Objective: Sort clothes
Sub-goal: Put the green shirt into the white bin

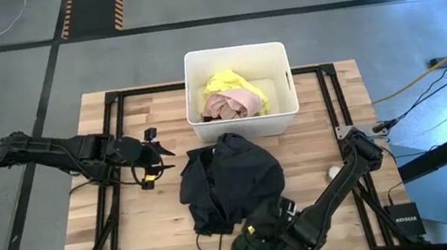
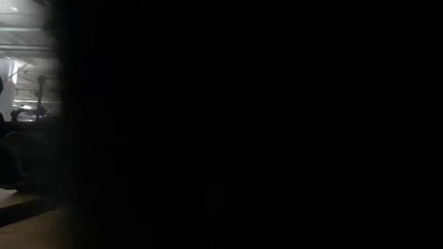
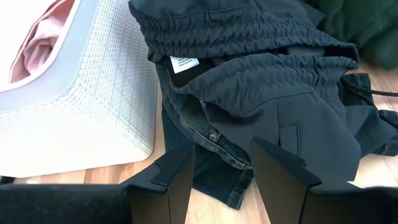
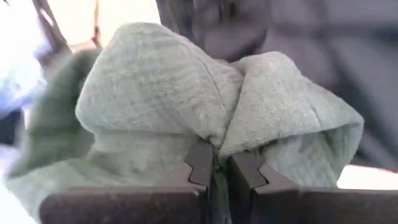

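Black garments (image 1: 232,176) heaped mid-table; green garment (image 1: 253,242) bunched at near edge; yellow (image 1: 231,84) and pink (image 1: 229,103) garments in bin.

Overhead looks down; wrists close; low blocked

Perhaps five garments (image 1: 230,181), one bin (image 1: 245,122)

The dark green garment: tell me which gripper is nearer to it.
Right. The right gripper is shut on the dark green garment at the table's near edge. The left gripper, open, sits well away, on the left side of the black garment pile.
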`<action>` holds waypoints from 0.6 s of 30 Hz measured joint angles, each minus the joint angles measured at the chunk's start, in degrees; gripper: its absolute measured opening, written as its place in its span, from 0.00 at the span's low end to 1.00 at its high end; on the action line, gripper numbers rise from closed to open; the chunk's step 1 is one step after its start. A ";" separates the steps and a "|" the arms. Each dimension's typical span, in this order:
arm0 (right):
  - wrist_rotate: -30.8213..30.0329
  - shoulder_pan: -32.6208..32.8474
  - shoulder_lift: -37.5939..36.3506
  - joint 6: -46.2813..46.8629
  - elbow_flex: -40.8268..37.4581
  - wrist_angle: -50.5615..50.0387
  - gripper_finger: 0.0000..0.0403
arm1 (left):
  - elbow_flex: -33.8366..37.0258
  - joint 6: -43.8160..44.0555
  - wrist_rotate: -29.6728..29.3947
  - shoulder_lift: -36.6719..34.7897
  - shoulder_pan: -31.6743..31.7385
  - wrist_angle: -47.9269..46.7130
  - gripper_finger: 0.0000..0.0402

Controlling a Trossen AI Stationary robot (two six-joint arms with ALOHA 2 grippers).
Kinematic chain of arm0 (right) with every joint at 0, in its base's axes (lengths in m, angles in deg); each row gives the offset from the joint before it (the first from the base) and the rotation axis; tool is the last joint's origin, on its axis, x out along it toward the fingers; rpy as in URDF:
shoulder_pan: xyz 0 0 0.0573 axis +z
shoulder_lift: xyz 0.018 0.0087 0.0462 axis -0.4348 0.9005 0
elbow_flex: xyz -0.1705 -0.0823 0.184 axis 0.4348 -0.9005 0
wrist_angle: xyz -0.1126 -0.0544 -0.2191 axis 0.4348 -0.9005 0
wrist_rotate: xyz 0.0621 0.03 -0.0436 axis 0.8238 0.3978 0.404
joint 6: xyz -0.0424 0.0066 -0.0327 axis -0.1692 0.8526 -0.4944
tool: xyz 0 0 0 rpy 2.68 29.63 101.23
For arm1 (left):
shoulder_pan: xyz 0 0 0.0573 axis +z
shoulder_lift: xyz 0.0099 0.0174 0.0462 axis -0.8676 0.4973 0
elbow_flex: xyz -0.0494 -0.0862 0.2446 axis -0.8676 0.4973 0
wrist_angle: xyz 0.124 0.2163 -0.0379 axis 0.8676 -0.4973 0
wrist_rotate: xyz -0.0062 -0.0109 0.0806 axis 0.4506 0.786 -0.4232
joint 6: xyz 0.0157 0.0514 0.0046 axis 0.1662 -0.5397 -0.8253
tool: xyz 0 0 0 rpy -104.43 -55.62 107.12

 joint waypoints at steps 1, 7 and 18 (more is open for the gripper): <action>-1.65 0.00 -0.02 -0.49 1.49 -0.52 0.07 | 0.00 0.00 0.00 0.00 0.00 0.00 0.38; -14.77 0.02 -0.14 -2.04 11.21 -6.22 0.07 | 0.00 0.00 0.00 0.00 0.00 -0.02 0.38; -35.16 -1.06 -4.42 -12.29 18.74 -2.30 0.08 | 0.00 0.00 0.00 -0.01 0.00 0.16 0.38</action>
